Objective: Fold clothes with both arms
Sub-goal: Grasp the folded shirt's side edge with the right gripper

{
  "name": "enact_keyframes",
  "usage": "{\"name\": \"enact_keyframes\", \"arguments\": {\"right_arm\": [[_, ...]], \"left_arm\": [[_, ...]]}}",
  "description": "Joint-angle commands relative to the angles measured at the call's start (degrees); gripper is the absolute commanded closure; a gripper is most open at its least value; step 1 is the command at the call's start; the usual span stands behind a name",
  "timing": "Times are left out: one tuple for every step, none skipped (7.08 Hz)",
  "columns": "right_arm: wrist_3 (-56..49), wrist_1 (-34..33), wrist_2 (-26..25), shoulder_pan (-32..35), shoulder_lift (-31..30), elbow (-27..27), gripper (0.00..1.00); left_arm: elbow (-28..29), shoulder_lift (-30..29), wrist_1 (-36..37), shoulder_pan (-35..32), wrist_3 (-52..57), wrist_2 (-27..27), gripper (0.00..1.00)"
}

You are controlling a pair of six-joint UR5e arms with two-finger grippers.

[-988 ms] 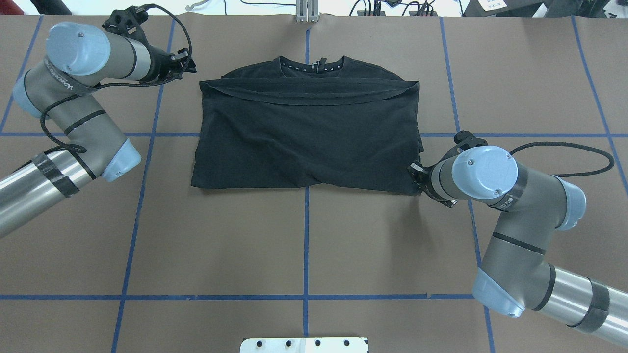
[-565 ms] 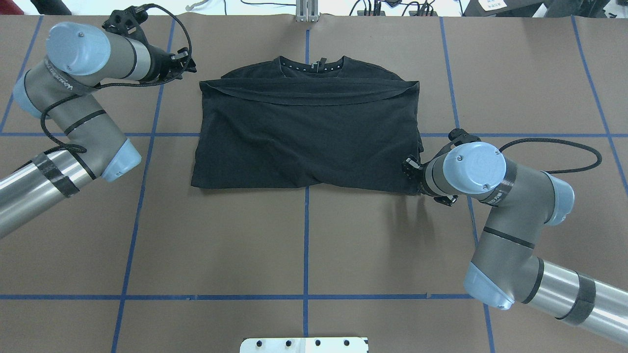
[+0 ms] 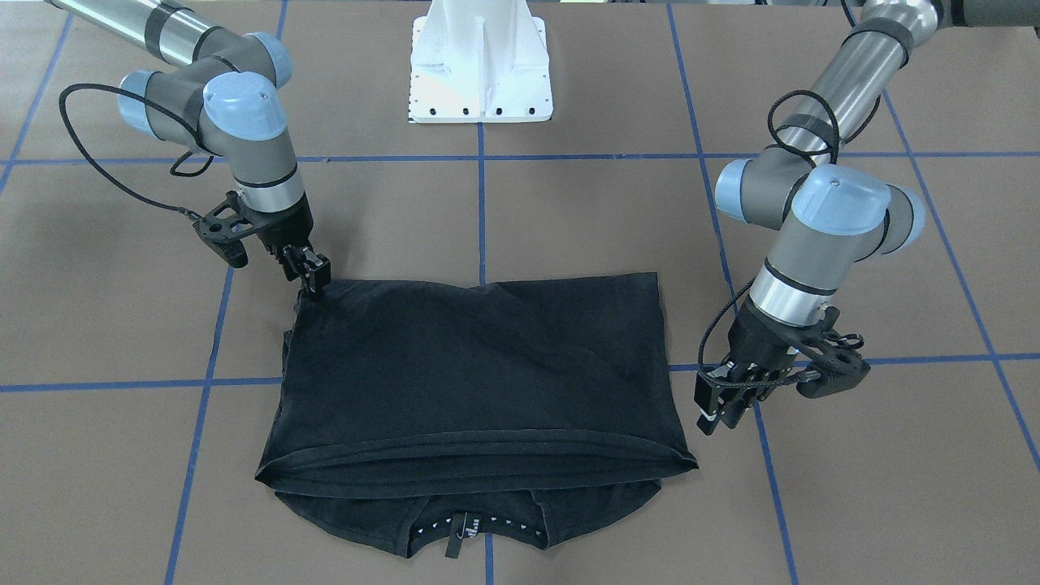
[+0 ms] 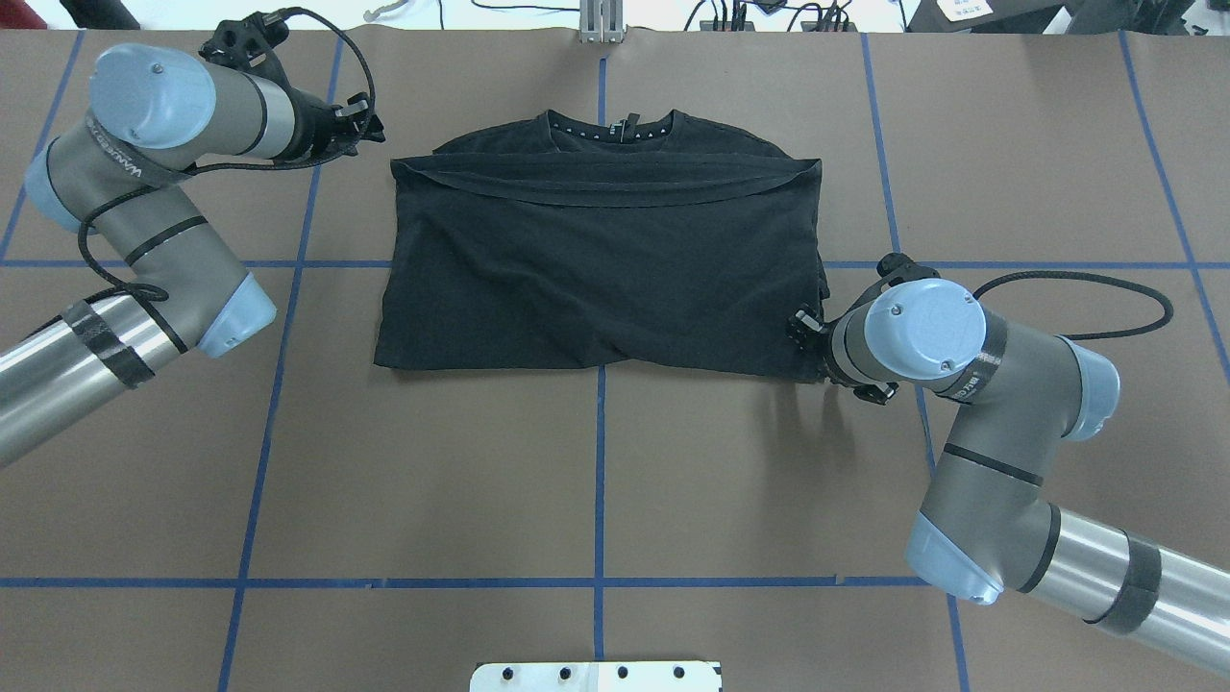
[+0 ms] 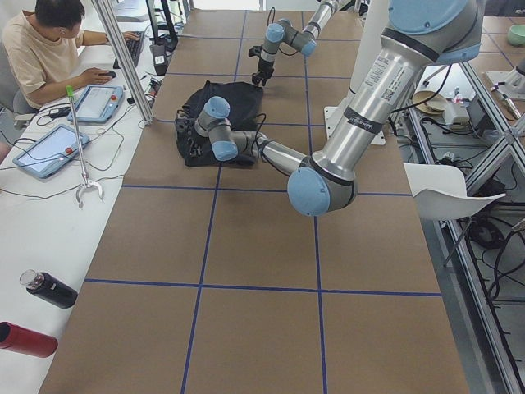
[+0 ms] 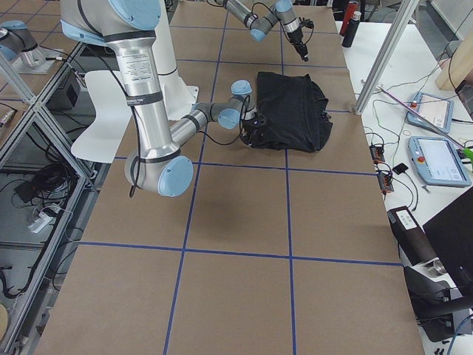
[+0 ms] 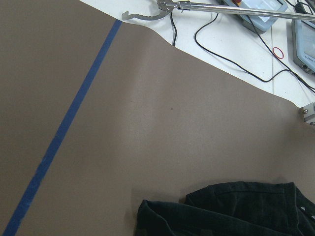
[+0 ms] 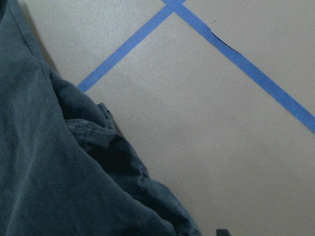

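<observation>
Though folded into a wide rectangle, the black T-shirt (image 4: 605, 279) lies mid-table (image 4: 596, 481), its long axis running left to right and its collar (image 4: 615, 127) pointing away from the robot. The right gripper (image 3: 314, 280) touches the shirt's near right corner, but I cannot tell whether it is pinching the cloth. The left gripper (image 3: 719, 410) hovers just off the far left corner, fingers spread and empty.

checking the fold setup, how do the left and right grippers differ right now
The right gripper is at the corner of the black T-shirt nearest the base; the left gripper is nearer the collar end. The right gripper meets the fabric; the left gripper stands clear of it. The right one is low and the left one raised, on opposite sides.
</observation>
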Motion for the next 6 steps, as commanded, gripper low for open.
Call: {"name": "enact_keyframes", "arguments": {"right_arm": [[0.2,-0.1,0.0,0.0,0.1,-0.1,0.72],[0.2,0.0,0.0,0.0,0.1,-0.3,0.86],[0.3,0.0,0.1,0.1,0.1,-0.2,1.0],[0.1,0.0,0.2,0.1,0.1,0.0,1.0],[-0.2,0.0,0.4,0.2,0.0,0.5,1.0],[-0.3,0.0,0.7,0.3,-0.4,0.9,1.0]], "left_arm": [[-1.1,0.7,0.1,0.0,0.0,0.0,0.53],[-1.2,0.8,0.1,0.0,-0.1,0.0,0.53],[-1.5,0.8,0.1,0.0,-0.1,-0.1,0.53],[-1.5,0.8,0.1,0.0,-0.1,-0.1,0.53],[-1.5,0.8,0.1,0.0,-0.1,-0.1,0.53],[-1.5,0.8,0.1,0.0,-0.1,-0.1,0.53]]}}
